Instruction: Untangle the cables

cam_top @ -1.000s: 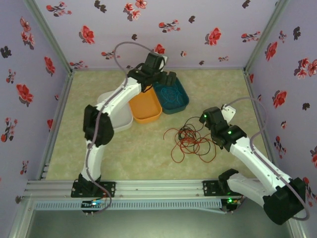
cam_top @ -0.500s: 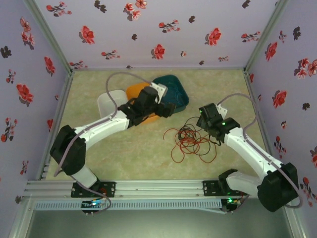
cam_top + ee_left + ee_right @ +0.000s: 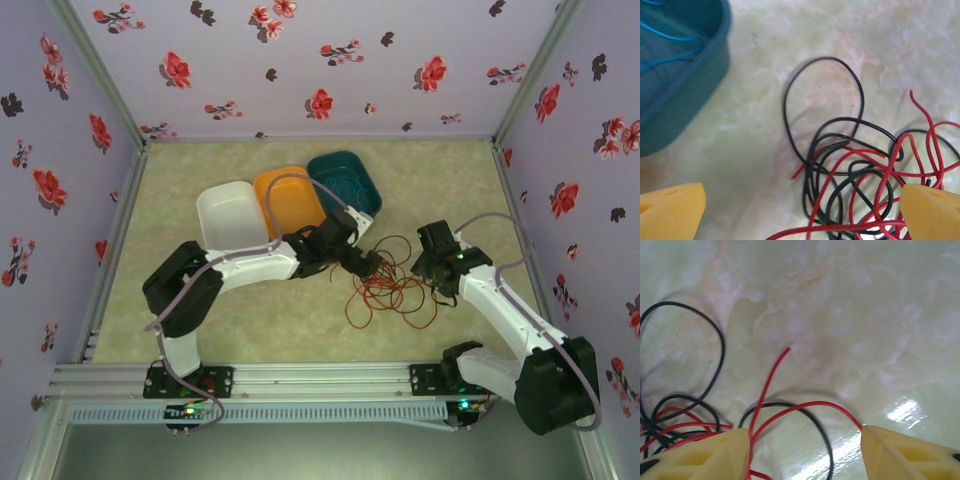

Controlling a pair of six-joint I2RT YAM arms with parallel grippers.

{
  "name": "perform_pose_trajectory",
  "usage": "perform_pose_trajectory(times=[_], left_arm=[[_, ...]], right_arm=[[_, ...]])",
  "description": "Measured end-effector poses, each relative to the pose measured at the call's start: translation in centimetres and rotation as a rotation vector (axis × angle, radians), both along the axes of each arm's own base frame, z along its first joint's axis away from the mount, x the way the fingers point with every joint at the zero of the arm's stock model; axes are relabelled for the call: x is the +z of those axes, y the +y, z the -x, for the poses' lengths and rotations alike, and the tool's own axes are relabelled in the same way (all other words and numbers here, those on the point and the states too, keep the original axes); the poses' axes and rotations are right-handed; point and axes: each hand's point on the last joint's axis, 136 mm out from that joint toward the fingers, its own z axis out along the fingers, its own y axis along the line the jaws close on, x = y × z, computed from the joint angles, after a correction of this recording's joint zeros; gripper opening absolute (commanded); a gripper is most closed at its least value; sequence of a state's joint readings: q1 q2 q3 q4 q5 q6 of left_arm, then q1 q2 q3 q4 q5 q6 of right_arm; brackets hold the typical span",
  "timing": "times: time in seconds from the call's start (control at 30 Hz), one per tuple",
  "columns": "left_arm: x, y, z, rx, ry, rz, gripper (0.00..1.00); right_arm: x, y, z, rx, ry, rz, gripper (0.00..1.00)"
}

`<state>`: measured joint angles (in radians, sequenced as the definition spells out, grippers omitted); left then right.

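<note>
The cables lie on the table as a tangle of red (image 3: 395, 295) and black (image 3: 376, 268) loops. A thin blue cable (image 3: 671, 36) rests inside the teal bin (image 3: 685, 95). My left gripper (image 3: 366, 263) hovers low over the tangle's left edge, open wide, its yellow fingertips (image 3: 671, 210) straddling black (image 3: 822, 105) and red (image 3: 875, 185) strands. My right gripper (image 3: 424, 272) sits at the tangle's right edge. It is open, and between its fingertips (image 3: 702, 455) run a red loop (image 3: 805, 405) and a black loop (image 3: 815, 427). A red strand lies below each fingertip.
White (image 3: 232, 215), orange (image 3: 290, 200) and teal (image 3: 345, 182) bins stand in a row behind the tangle. Flowered walls close in the table on three sides. The aluminium rail (image 3: 320, 378) with the arm bases runs along the near edge.
My left arm has swung from above the bins forward and down to the tangle's left side. My right gripper has shifted slightly and its jaws have narrowed around the red and black loops.
</note>
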<state>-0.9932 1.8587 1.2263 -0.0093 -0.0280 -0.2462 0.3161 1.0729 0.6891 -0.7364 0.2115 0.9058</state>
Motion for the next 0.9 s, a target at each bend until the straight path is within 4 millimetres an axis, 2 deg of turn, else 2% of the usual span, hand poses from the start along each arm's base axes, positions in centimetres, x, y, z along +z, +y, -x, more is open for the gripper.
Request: perform_pose_trajectory(times=[0.1, 0.23, 0.33, 0.43, 0.63, 0.77, 0.9], left_arm=[[-1.4, -0.8, 0.0, -0.026, 0.008, -0.033, 0.98], [-2.7, -1.2, -0.3, -0.043, 0.014, -0.072, 0.85], [-3.6, -1.3, -0.3, -0.050, 0.029, -0.095, 0.68], [-4.4, -1.2, -0.2, -0.052, 0.045, -0.118, 0.47], [-5.3, -0.5, 0.2, -0.039, 0.078, -0.153, 0.21], [-6.1, 0.4, 0.6, -0.018, 0.105, -0.177, 0.11], [-7.5, 2.5, 1.5, 0.015, 0.152, -0.211, 0.07]], right_arm=[[-0.1, -1.0, 0.7, -0.048, -0.006, -0.013, 0.61], [-0.2, -1.8, 1.5, -0.085, -0.009, -0.017, 0.60], [-0.5, -2.2, 2.0, -0.098, 0.000, -0.016, 0.60], [-0.8, -2.4, 2.4, -0.108, 0.015, -0.016, 0.60], [-1.8, -2.2, 3.0, -0.106, 0.054, -0.032, 0.57], [-2.8, -1.7, 3.6, -0.094, 0.097, -0.054, 0.53], [-3.6, -1.0, 3.8, -0.073, 0.137, -0.083, 0.50]])
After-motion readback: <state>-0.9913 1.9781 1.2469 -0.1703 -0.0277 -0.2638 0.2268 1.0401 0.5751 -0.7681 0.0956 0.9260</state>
